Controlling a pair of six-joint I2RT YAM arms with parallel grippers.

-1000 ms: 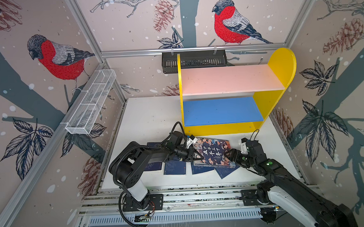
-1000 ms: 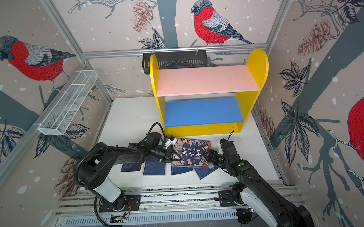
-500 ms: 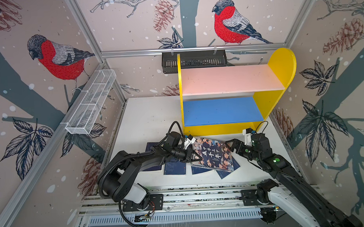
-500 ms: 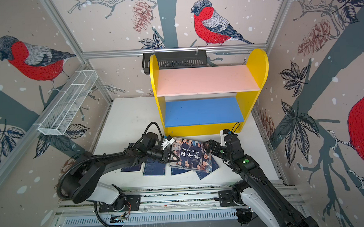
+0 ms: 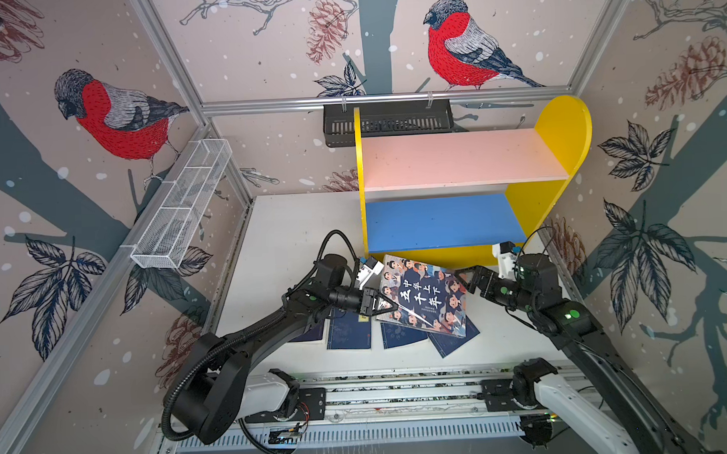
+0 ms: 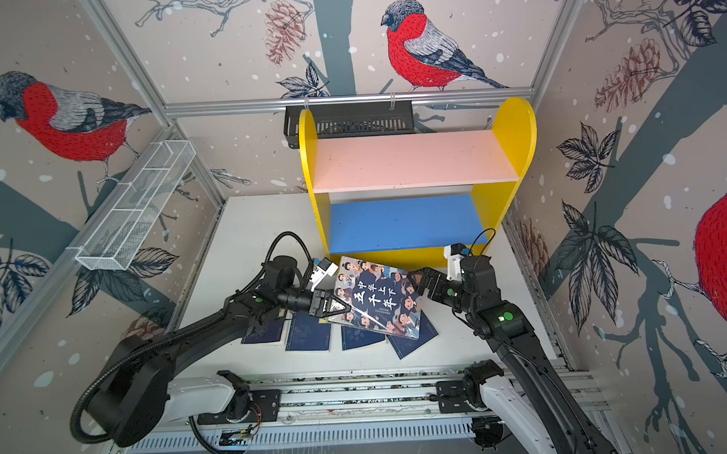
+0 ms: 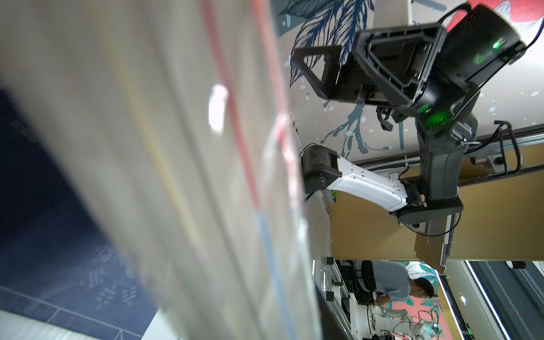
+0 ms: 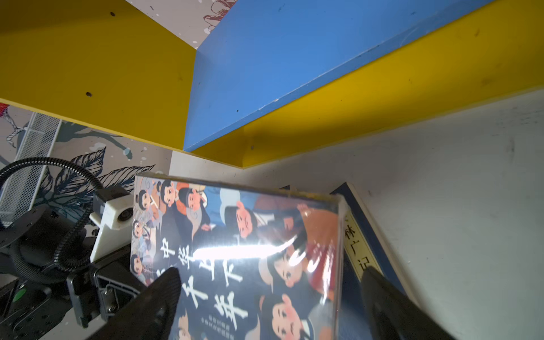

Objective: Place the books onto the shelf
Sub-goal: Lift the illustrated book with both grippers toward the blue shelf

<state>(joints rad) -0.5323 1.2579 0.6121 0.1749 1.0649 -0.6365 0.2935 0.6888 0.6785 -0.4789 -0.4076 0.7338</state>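
Observation:
The large book [image 5: 428, 296] with cartoon faces hangs tilted above the table in front of the shelf [image 5: 554, 196]. My left gripper [image 5: 380, 306] is shut on its left edge; in the left wrist view its blurred page edge [image 7: 153, 176] fills most of the picture. Several thin navy books [image 5: 349, 334] lie flat beneath it. My right gripper [image 5: 465, 274] stands open at the book's right upper corner. In the right wrist view its fingers [image 8: 164, 294] spread wide over the cover [image 8: 235, 235], and one navy book [image 8: 360, 244] lies beside it. The shelf's pink board [image 6: 409, 160] and blue board [image 6: 403, 224] are bare.
A black slotted rack [image 5: 387, 119] hangs on the back wall behind the shelf. A white wire basket [image 5: 182, 205] is fixed to the left wall. The shelf's yellow base [image 8: 368, 97] is close in front of the right gripper. Rails run along the table's front edge [image 5: 400, 384].
The right gripper has opened wide and risen at the right edge of the large book. The left gripper has kept its hold, and the book has risen toward the shelf.

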